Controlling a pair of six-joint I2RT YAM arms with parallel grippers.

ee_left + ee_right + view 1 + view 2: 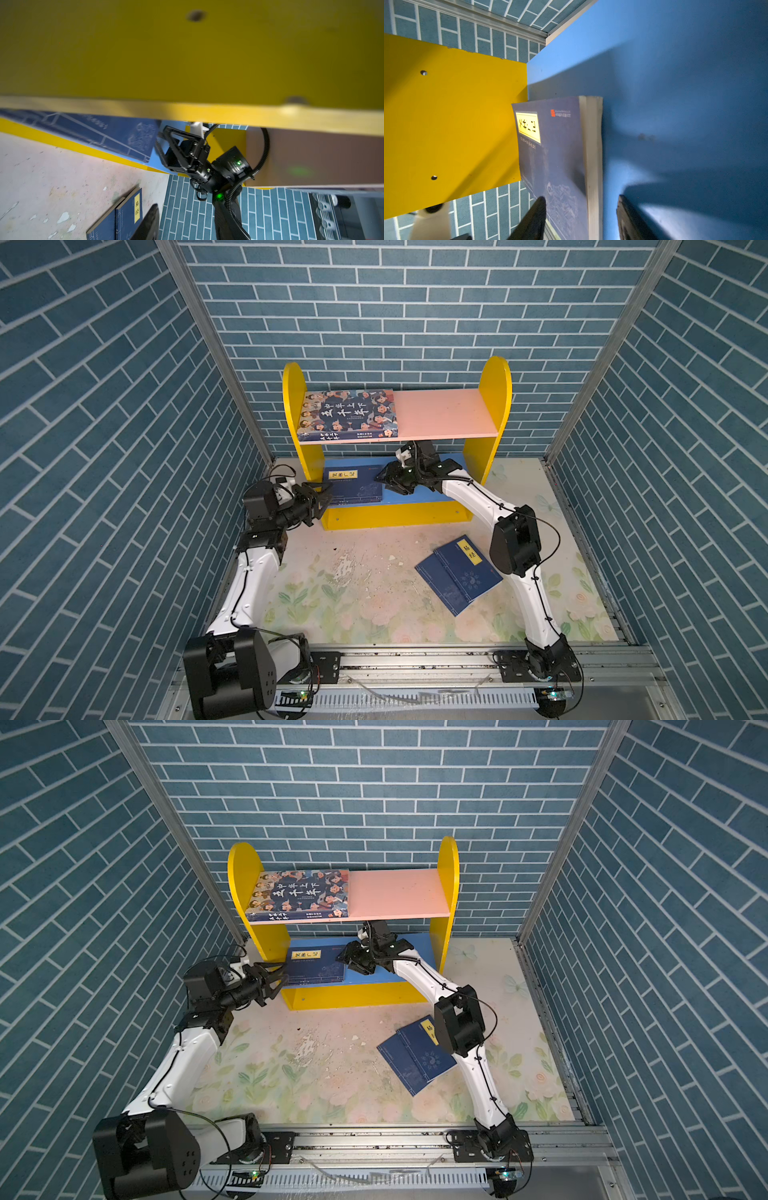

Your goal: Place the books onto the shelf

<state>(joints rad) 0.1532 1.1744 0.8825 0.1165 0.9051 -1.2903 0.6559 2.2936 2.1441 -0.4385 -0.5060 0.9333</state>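
Two thin navy books with yellow labels (459, 574) lie overlapped on the floral bench (353, 597), long axes diagonal, by the right arm's elbow. The right claw (381, 480) stands apart beside the shelved navy book (353, 488); the left claw (325, 498) gapes empty.

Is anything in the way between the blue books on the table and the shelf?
Nothing lies on the table between them. Only the right arm's elbow hangs by the books, and the right gripper sits over the blue lower board.
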